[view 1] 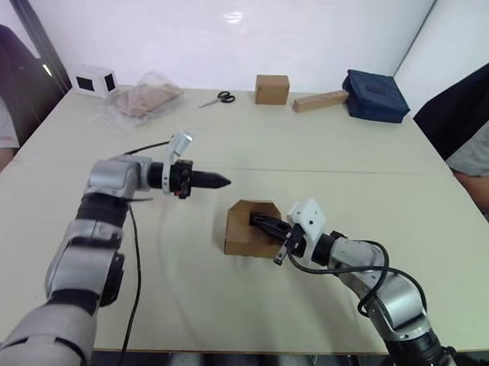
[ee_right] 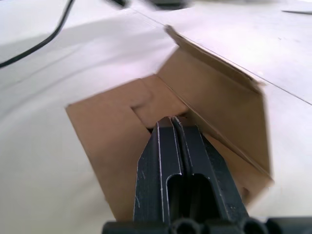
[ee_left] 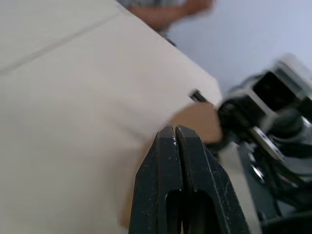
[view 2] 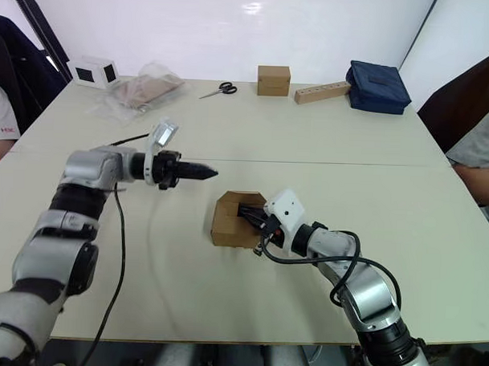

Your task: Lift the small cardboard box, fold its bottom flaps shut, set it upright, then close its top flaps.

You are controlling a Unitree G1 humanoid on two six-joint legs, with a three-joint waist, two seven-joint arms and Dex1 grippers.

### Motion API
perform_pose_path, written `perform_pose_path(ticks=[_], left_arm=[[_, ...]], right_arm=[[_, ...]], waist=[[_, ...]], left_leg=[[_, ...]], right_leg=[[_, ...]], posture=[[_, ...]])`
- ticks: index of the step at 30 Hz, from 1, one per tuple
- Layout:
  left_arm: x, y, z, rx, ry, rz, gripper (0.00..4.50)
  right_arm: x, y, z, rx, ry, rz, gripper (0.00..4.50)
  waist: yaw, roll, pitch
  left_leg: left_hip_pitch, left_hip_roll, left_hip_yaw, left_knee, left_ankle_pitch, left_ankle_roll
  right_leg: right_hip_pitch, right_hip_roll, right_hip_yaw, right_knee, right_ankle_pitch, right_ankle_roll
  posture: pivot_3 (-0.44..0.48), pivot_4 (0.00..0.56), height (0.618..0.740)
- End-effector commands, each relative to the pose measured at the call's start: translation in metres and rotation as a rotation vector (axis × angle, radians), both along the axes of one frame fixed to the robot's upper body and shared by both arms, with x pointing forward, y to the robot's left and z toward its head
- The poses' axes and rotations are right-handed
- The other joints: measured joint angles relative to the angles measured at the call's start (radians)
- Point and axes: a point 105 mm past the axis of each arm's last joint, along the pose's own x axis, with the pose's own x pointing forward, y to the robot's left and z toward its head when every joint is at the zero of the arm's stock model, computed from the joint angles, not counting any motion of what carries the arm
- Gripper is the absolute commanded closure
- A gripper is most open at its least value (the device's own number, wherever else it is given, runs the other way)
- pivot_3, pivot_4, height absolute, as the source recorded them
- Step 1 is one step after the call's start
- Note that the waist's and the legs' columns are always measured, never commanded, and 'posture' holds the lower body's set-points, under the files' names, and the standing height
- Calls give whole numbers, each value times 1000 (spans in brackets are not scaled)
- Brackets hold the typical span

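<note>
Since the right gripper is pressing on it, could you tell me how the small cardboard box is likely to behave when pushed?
The small cardboard box looks empty and thin-walled, so it probably slides easily on the smooth table. Its flaps stand loosely open and should bend readily. The right gripper, shut, reaches to the opening; its walls may flex.

Right end effector [view 1: 263, 224]: fingertips visible at the small cardboard box's flaps. Box interior partly masked by the closed fingers [ee_right: 168, 161] in the right wrist view. Person's sleeve [view 1: 477, 155] cut by the frame edge.
</note>
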Motion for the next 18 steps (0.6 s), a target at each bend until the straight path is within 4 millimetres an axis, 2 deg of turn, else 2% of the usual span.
perform_pose_path(ticks=[1,8,12,14,16,18], left_arm=[[-27,-7,-11,42,-2,-110,4481],[-30,-18,-32,93,-17,-113,4481],[-28,-20,-35,96,-22,-104,4481],[-27,-20,-36,94,-23,-101,4481],[-25,-22,-37,94,-33,-91,4481],[-25,-22,-37,88,-34,-89,4481]], right_arm=[[-1,-5,9,19,-32,-18,4500],[-3,-8,12,17,-39,-32,4500],[-4,-10,26,55,-67,-59,4500],[-7,-13,41,99,-92,-72,4500],[-9,-18,76,231,-149,-93,4500],[-7,-20,90,276,-168,-103,4500]], waist=[[2,0,0],[7,0,0],[7,0,0],[7,0,0],[8,0,0],[7,0,0]], left_leg=[[1,0,0,0,0,0],[2,-1,0,2,2,-4],[5,-1,0,2,2,-4],[5,0,0,2,2,-4],[4,0,-1,2,2,-4],[4,0,-1,2,2,-4]], right_leg=[[0,0,0,0,0,0],[3,0,1,0,-1,-6],[6,0,1,0,-1,-6],[6,0,1,0,-1,-6],[5,1,1,0,-1,-6],[5,0,1,0,-1,-5]], posture=[[0,150,740],[0,150,740],[0,150,740],[0,150,740],[0,150,740],[0,150,740]])
